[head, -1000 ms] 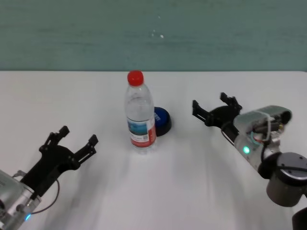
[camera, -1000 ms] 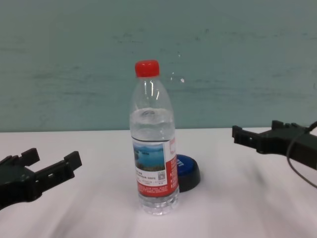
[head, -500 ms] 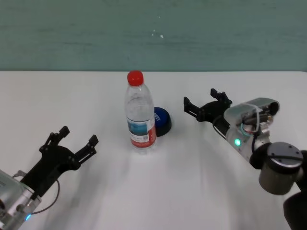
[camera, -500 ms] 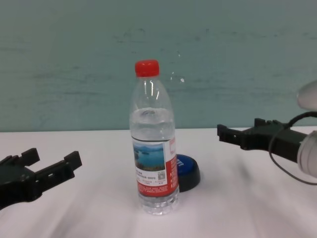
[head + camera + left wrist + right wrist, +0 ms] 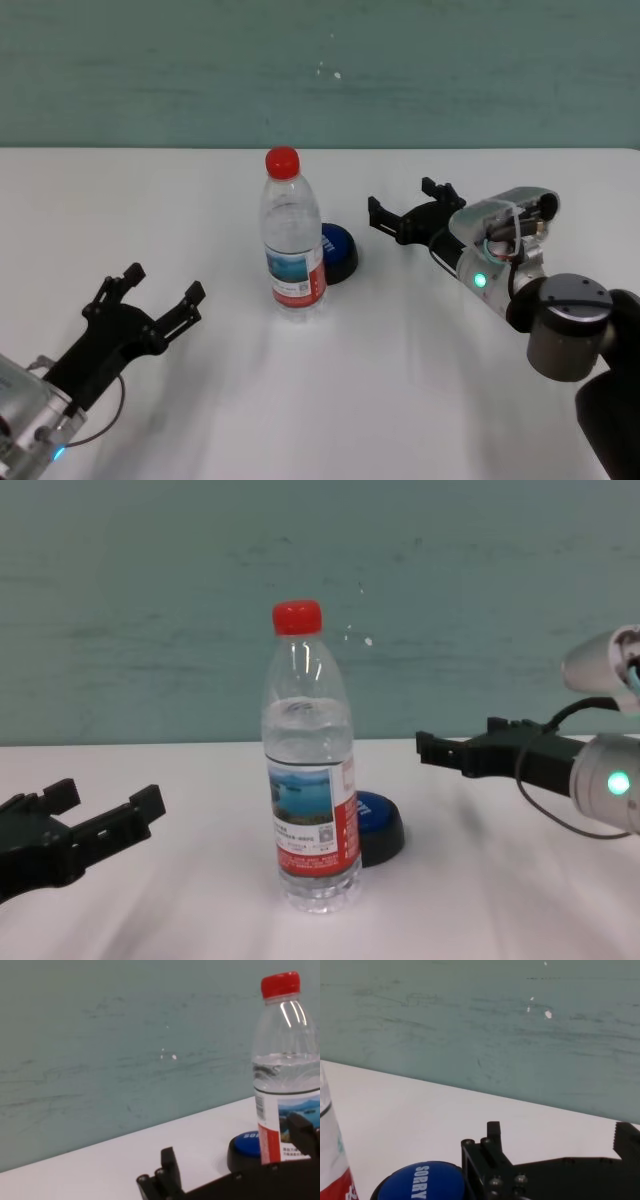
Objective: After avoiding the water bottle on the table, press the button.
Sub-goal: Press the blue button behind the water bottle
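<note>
From the head, we see our right gripper (image 5: 405, 208) spread apart, just right of the button (image 5: 337, 252) behind the water bottle (image 5: 292, 238). From the chest, our left gripper (image 5: 98, 810) hovers spread apart above the table (image 5: 480, 900).

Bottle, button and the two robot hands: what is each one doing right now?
water bottle: upright on the table, red cap on, partly full of water.
button: sits behind the bottle, nothing pressing it.
right gripper: jaws open, in the air to the right of the button, not touching it.
left gripper: jaws open, holding nothing, near the table's front left.
</note>
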Controlling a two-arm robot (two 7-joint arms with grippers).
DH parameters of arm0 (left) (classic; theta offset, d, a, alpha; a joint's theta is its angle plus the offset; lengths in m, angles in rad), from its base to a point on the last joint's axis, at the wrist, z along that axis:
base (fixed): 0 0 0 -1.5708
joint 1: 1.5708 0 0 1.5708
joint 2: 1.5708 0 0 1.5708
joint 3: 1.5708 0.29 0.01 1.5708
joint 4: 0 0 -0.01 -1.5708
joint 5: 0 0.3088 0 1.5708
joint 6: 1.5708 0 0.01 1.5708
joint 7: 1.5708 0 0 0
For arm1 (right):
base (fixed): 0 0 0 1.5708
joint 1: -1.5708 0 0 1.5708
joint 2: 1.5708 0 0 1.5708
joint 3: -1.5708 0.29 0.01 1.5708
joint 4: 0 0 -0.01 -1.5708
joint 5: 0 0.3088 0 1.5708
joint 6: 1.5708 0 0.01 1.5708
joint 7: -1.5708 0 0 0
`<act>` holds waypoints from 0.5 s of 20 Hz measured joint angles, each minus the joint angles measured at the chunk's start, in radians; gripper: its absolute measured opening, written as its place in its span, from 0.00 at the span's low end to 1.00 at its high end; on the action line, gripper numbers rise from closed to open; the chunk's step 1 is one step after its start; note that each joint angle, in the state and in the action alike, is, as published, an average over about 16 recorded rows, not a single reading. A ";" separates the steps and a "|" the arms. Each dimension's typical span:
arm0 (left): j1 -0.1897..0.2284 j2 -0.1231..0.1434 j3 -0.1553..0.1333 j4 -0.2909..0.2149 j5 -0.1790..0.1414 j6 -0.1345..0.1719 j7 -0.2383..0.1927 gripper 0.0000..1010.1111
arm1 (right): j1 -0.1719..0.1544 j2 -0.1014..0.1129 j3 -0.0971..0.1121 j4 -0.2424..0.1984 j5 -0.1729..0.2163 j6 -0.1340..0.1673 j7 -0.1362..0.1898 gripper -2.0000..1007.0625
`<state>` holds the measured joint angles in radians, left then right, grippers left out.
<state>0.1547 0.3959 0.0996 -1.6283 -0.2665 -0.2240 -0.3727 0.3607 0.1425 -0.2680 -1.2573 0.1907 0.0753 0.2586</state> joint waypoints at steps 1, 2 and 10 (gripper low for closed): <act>0.000 0.000 0.000 0.000 0.000 0.000 0.000 1.00 | 0.009 -0.001 -0.003 0.011 0.000 0.000 0.003 1.00; 0.000 0.000 0.000 0.000 0.000 0.000 0.000 1.00 | 0.017 -0.003 -0.007 0.021 0.000 0.000 0.006 1.00; 0.000 0.000 0.000 0.000 0.000 0.000 0.000 1.00 | 0.081 -0.015 -0.033 0.103 0.001 -0.008 0.029 1.00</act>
<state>0.1547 0.3959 0.0996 -1.6283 -0.2665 -0.2240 -0.3727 0.4413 0.1273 -0.3011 -1.1543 0.1912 0.0672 0.2873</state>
